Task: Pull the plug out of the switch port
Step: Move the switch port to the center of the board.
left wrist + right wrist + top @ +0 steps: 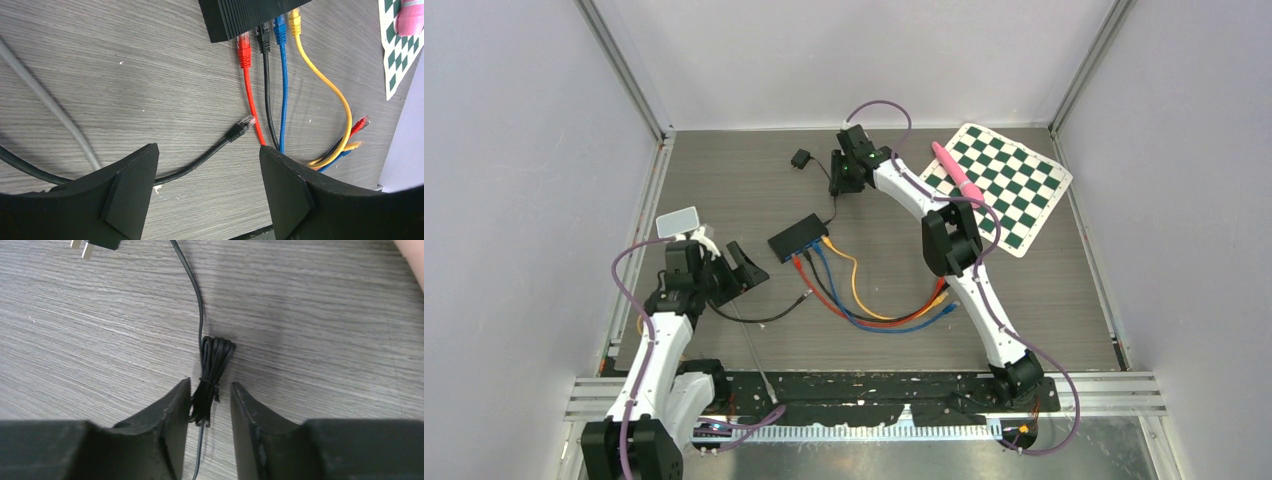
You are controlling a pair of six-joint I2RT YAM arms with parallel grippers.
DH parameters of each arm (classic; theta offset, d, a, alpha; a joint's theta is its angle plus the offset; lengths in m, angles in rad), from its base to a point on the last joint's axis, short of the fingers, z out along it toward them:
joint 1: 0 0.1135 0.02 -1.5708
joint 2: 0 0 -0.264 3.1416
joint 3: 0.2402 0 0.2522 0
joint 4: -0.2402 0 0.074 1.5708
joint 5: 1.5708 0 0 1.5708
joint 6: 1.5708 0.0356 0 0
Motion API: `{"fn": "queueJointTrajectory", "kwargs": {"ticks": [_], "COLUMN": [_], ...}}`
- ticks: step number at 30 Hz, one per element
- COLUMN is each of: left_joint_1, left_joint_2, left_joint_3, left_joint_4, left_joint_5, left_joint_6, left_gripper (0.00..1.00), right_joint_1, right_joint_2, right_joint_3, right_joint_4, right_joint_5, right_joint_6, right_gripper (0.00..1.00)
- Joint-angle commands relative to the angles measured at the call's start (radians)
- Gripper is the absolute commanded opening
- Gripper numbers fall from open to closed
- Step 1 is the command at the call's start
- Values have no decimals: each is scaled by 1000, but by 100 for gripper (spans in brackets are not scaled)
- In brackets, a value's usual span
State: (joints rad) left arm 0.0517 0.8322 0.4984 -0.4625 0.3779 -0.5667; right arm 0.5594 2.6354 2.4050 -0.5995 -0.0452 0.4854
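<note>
The black switch [797, 236] lies mid-table with red [243, 47], black [263, 40], blue [280, 31] and yellow [295, 19] plugs in its ports; it also shows in the left wrist view [240, 17]. A loose black cable ends in a free plug [242, 127] on the table. My left gripper [744, 268] is open and empty, low and left of the switch; in its wrist view [207, 165] it is wide apart. My right gripper [835, 183] is beyond the switch, narrowly open astride the tied bundle of the black power cord [214, 371]; the left finger touches it and the right stands off.
A power adapter [800, 158] lies at the back, its prongs showing in the right wrist view [85, 246]. A green checkered mat [1014, 185] with a pink pen [954, 168] lies at the back right. The cables' free ends [941, 297] fan out to the right. A grey cable [45, 100] crosses near the left gripper.
</note>
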Motion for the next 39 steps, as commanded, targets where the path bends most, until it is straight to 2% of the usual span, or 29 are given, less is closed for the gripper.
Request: {"fn": "queueJointTrajectory", "kwargs": {"ticks": [1, 5, 7, 9, 13, 18, 21, 24, 30, 34, 39], "left_joint_1": [-12, -22, -28, -35, -43, -111, -147, -186, -236, -288, -388], "left_joint_2": [18, 43, 60, 75, 124, 202, 261, 318, 454, 528, 613], "left_joint_3": [16, 23, 29, 32, 46, 81, 104, 115, 128, 160, 234], "left_joint_4": [13, 12, 14, 20, 44, 79, 99, 125, 196, 242, 252], "left_joint_5": [22, 17, 15, 11, 8, 3, 1, -2, 12, 50, 59], "left_joint_6": [25, 32, 34, 36, 39, 42, 42, 40, 41, 38, 22], "left_gripper": [77, 77, 77, 77, 77, 76, 76, 75, 74, 73, 71], "right_joint_1": [8, 7, 8, 8, 8, 8, 7, 1, -6, -7, -33], "right_joint_2": [-20, -112, -170, -231, -356, -514, -598, -713, -915, -1021, -1165], "right_joint_3": [12, -120, -244, -358, -581, -822, -1027, -1179, -1576, -1714, -1877], "right_joint_4": [-3, 25, 42, 67, 133, 199, 244, 305, 479, 520, 523], "right_joint_5": [-12, -2, -12, -32, -84, -105, -80, -18, -5, 23, 97], "right_joint_6": [-12, -27, -36, -45, -57, -60, -45, 14, 165, 222, 291], "right_gripper": [38, 28, 18, 12, 6, 5, 5, 5, 5, 6, 11]}}
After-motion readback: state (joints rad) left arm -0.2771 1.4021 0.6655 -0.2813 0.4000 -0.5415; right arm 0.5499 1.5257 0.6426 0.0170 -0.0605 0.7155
